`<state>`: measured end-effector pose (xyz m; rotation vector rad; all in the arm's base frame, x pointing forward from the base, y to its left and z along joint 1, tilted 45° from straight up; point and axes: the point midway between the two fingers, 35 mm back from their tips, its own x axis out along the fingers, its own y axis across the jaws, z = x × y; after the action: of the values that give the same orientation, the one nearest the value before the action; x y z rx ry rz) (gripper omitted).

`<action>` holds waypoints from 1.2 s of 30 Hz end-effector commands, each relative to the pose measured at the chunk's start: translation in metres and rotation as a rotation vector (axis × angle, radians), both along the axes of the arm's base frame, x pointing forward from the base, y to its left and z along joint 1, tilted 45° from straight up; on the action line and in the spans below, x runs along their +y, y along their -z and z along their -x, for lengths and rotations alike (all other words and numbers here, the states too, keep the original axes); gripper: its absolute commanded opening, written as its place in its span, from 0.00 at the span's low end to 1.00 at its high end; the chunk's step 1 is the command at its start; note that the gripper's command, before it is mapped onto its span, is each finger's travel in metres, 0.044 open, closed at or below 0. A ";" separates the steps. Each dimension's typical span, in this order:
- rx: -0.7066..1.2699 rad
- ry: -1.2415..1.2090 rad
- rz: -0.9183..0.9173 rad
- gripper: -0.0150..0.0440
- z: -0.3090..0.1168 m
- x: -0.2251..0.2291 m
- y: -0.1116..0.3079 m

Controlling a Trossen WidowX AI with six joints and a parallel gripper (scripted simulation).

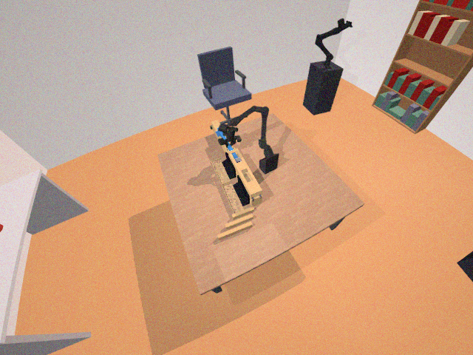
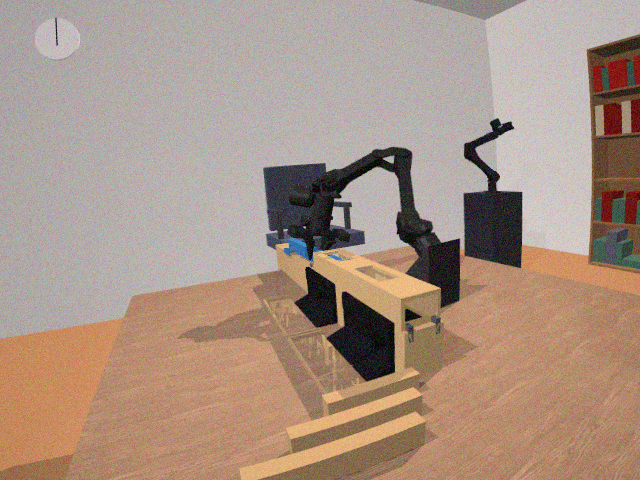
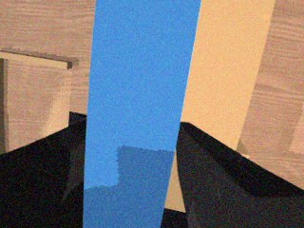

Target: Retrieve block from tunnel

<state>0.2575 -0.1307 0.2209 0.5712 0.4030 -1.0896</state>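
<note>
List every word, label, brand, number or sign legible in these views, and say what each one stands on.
None can be read.
Wall clock: a plain face with one dark hand, no numerals visible.
Books on the shelf unit: no lettering visible on the spines.
Arm and gripper: no brand or label visible.
Blue piece: no marking visible.

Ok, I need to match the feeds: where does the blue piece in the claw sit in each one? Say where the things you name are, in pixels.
Top: the blue piece [image 1: 220, 134] is left of and above centre, partly hidden by the claw [image 1: 230, 148].
Exterior: the blue piece [image 2: 299, 246] is just left of centre, at the tunnel's far end.
Wrist: the blue piece [image 3: 138, 85] runs top to bottom, left of centre, between the claw's fingers.
Shared landmark: the tan tunnel [image 1: 241, 168] [image 2: 356, 264] [image 3: 228, 62].
</note>
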 end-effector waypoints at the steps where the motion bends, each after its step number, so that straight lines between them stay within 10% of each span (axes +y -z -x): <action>1: -0.020 0.032 0.028 0.25 0.001 -0.009 -0.009; 33: -0.020 0.032 0.028 0.25 0.001 -0.009 -0.009; 36: -0.010 0.020 0.014 0.39 0.001 -0.005 -0.005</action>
<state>0.2567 -0.1362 0.2257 0.5686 0.3814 -1.1080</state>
